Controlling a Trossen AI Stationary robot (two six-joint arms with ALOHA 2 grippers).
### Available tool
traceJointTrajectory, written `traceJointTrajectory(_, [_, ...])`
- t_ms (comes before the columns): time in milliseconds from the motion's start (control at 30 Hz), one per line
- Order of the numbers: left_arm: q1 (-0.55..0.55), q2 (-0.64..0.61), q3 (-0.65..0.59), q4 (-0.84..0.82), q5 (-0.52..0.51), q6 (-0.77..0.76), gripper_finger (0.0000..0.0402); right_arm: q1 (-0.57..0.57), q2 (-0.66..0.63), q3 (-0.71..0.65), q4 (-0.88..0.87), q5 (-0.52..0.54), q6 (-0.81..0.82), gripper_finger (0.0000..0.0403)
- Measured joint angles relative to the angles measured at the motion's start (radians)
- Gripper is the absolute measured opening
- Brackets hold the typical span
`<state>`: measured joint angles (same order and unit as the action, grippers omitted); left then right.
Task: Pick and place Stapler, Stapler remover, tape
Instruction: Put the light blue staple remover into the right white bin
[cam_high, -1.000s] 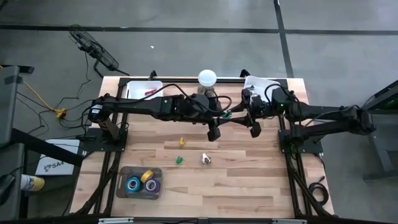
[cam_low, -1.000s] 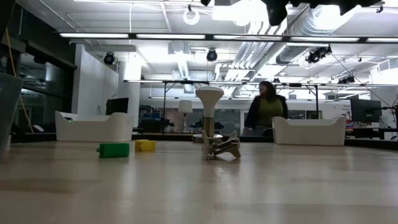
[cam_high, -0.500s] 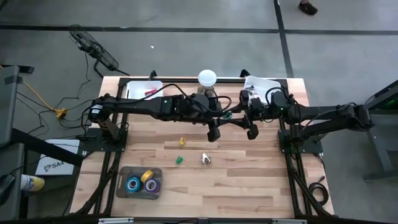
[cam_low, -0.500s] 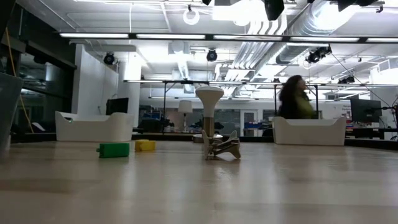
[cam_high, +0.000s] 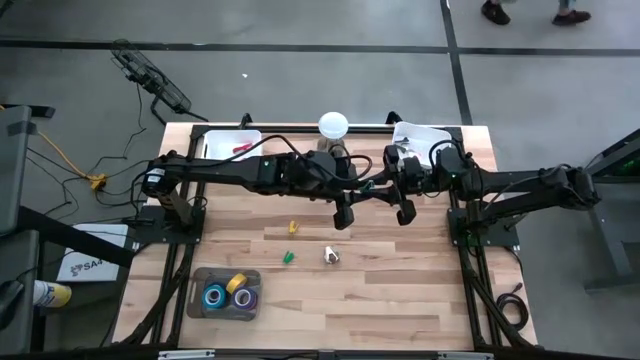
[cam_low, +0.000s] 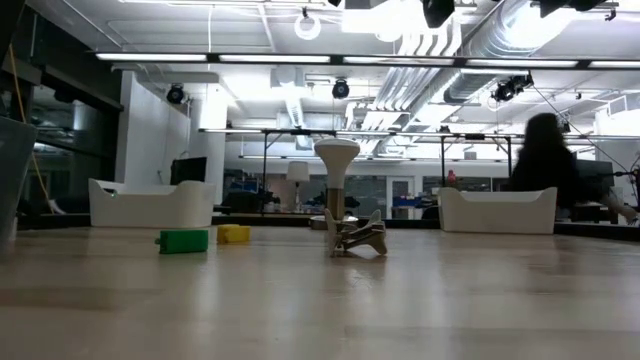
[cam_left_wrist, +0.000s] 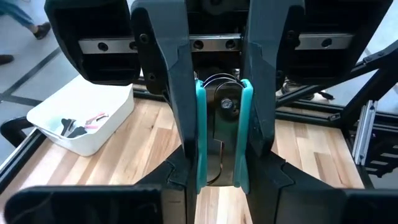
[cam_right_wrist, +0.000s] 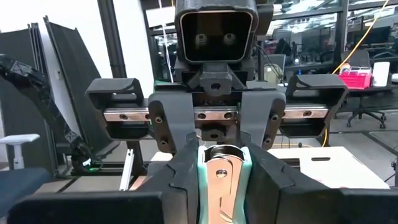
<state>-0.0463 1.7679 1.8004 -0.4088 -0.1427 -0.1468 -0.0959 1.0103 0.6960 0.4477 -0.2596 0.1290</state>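
Over the desk (cam_high: 400, 300), both arms meet nose to nose in mid-air, near the back edge. It looks like a handover. The left end effector (cam_left_wrist: 219, 180) is clenched on the stapler (cam_left_wrist: 225, 106), metal sides pinched between its fingers. The right end effector (cam_right_wrist: 222, 199) faces it and looks clamped on the same stapler from the other end.

To do this well, I'd say the right needs a firm, square hold before the left lets go. Then they should pull straight apart with no twist.

The tape (cam_high: 226, 293) sits in its tray (cam_high: 196, 310), well apart from both end effectors, out front on the left arm's side. The remover (cam_high: 331, 256) lies on bare wood, nearer the front than the meeting point.

Since a second ago, the right end effector has edged in toward the left and its fingers have drawn together. The left hasn't budged. A person (cam_low: 545, 160) in the room behind has walked across.
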Motion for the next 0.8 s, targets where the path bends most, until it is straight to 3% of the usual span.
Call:
traceJointTrajectory(167, [0.000, 0.000, 0.000, -0.004, 0.002, -0.031, 0.0092, -0.004, 0.000, 0.000, -0.001, -0.002, 0.027, 0.0083])
traceJointTrajectory(400, [0.001, 0.000, 0.000, -0.034, -0.007, -0.029, 0.0228, -0.011, -0.004, 0.000, -0.036, 0.038, 0.043, 0.0083])
traceJointTrajectory(533, [0.001, 0.000, 0.000, -0.104, -0.052, -0.030, 0.0278, -0.036, -0.004, 0.000, -0.093, 0.061, 0.056, 0.0083])
traceJointTrajectory(800, [0.001, -0.034, 0.001, -0.305, -0.156, -0.104, 0.0296, -0.114, -0.019, 0.058, -0.392, 0.245, 0.050, 0.0083])
